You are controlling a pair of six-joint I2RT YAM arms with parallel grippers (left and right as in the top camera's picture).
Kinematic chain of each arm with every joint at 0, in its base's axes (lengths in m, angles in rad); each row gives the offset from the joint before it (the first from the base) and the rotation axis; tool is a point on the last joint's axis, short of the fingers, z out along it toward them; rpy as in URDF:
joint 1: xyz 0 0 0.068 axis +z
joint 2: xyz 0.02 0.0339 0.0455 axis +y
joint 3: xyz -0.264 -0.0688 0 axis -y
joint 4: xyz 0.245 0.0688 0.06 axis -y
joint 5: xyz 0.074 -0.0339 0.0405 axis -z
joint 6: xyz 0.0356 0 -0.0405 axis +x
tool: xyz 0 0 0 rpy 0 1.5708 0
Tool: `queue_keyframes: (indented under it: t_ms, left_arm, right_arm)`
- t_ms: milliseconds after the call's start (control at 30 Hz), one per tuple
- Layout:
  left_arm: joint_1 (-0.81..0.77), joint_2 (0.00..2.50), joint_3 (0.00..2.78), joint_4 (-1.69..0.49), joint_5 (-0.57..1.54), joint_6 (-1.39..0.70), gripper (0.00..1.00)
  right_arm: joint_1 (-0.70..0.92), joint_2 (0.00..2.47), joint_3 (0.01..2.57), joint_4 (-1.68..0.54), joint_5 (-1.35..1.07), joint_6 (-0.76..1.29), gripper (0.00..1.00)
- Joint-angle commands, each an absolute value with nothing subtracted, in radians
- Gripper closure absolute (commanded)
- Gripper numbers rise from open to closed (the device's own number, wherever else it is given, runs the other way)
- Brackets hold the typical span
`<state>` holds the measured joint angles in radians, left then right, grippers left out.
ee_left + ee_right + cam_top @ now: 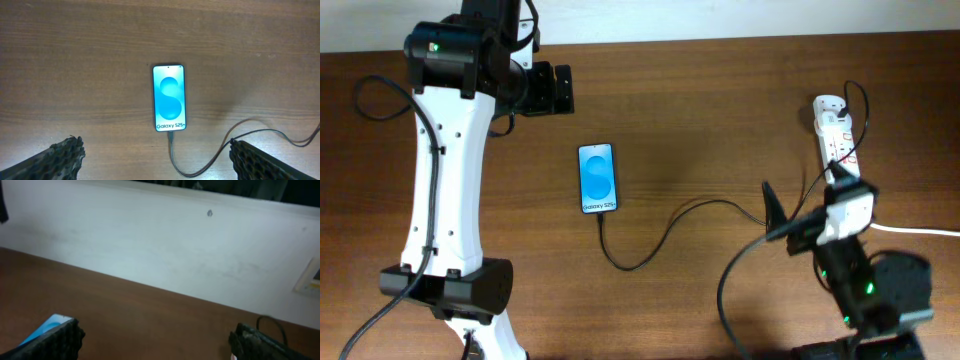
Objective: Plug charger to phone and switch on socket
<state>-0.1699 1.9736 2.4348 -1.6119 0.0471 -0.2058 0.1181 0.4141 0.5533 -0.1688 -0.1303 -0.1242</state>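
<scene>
Left gripper [156, 146] fingers frame the wrist view at either edge, spread wide and holding nothing, looking down on the phone [169, 97]. It lies face up, its screen lit blue, on the brown wooden table [720, 90]. The charger [660, 235] meets the phone's near end and loops rightward across the wood. The right gripper [156, 330] is likewise splayed and empty, facing a plain white wall [150, 245]. The socket [835, 128] sits toward the table's far right, its white cord [920, 230] trailing off.
</scene>
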Motion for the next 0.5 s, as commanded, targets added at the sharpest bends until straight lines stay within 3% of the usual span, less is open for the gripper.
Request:
queue_keyframes:
  t_ms: [0,467]
  left_arm:
    - [-0.170,1.954,2.446,-1.611,0.037,-0.205,0.01]
    - [-0.169,1.954,2.446,-1.611,0.037,-0.205,0.01]
  right_arm:
    - [0.122,0.282,0.405,-0.108,-0.118,-0.127,0.02]
    - [0.122,0.007,0.088,0.024,-0.118,-0.127,0.02]
